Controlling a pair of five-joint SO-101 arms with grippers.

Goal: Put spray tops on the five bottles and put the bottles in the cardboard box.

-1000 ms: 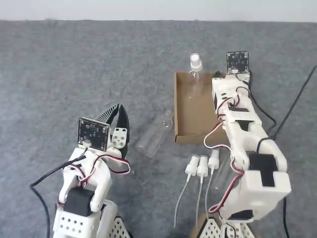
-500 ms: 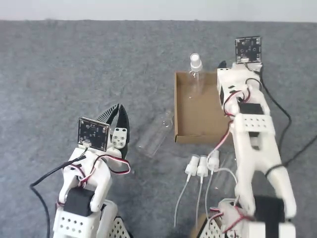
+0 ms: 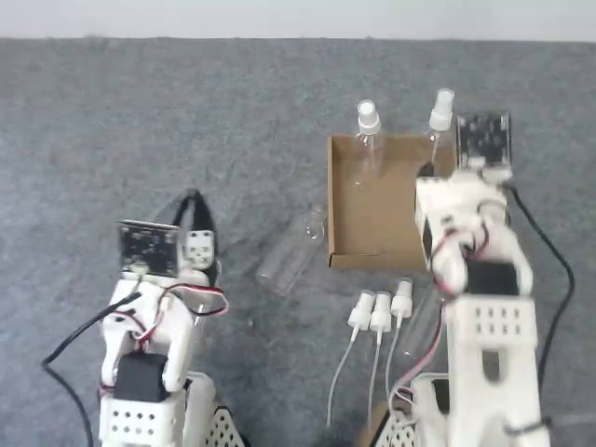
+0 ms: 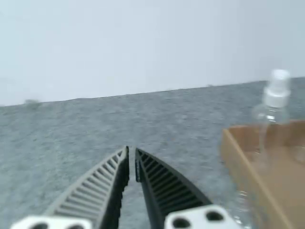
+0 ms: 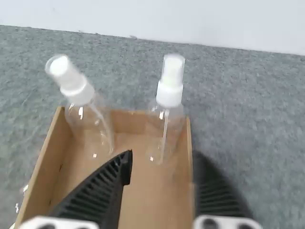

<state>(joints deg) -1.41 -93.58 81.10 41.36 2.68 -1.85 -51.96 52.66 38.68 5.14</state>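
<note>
Two capped bottles in the cardboard box, seen past a closing right claw.

The right claw (image 5: 159, 179) is held over the cardboard box (image 5: 131, 123) with its fingers partly closed and nothing between them. Just ahead of its fingertips, at the far wall inside the box, two bottles are standing upright with spray tops fitted: the first capped bottle (image 5: 86, 119) off to one side of the claw, the second capped bottle (image 5: 167, 119) nearly in line with the gap. The left claw (image 4: 132, 164) is kept well apart from the box, its fingers almost pressed together with only a thin slit and nothing gripped. Between the two claws an uncapped bottle (image 3: 291, 253) is lying on the grey tabletop (image 3: 140, 121), just beside the box. Behind the right claw, three loose spray tops (image 3: 382, 312) are laid side by side near the box.
</note>
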